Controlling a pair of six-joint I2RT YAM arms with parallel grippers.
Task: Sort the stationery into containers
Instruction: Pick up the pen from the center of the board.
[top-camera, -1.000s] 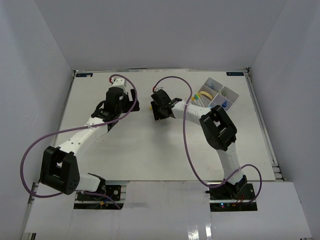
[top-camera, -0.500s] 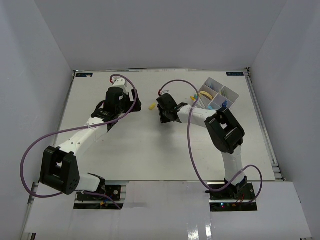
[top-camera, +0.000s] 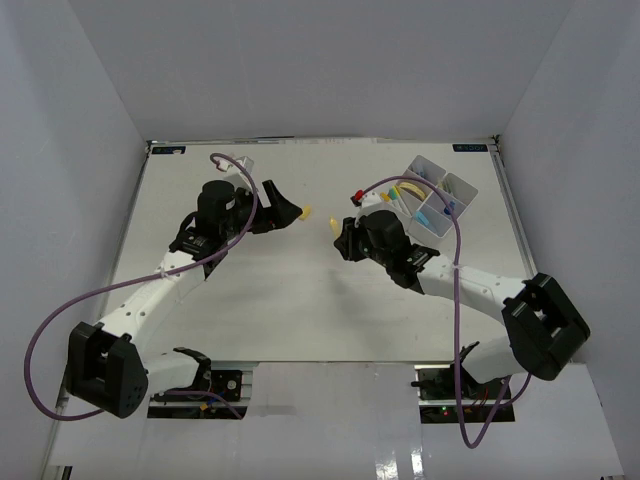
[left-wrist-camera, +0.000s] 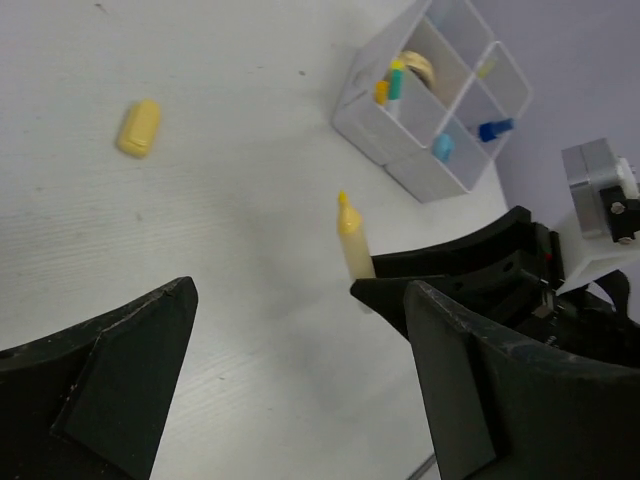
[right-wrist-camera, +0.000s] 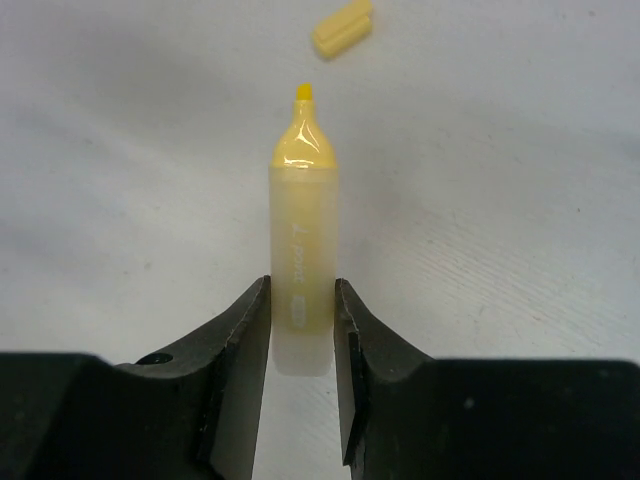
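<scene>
left hand (left-wrist-camera: 300, 290): jaws wide, arm extended forward; right hand (right-wrist-camera: 301, 300): clamped on highlighter (right-wrist-camera: 301, 220), arm stretched leftward

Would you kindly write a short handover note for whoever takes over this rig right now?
Right claw: shut on the yellow highlighter, which is uncapped with its tip pointing away.
Left claw: open and empty, near the yellow cap lying loose on the table.
Done: the tray at the far right already holds pens, a ring and small blue pieces.
Left: probably the highlighter and its cap, which still need to go into the tray.
</scene>
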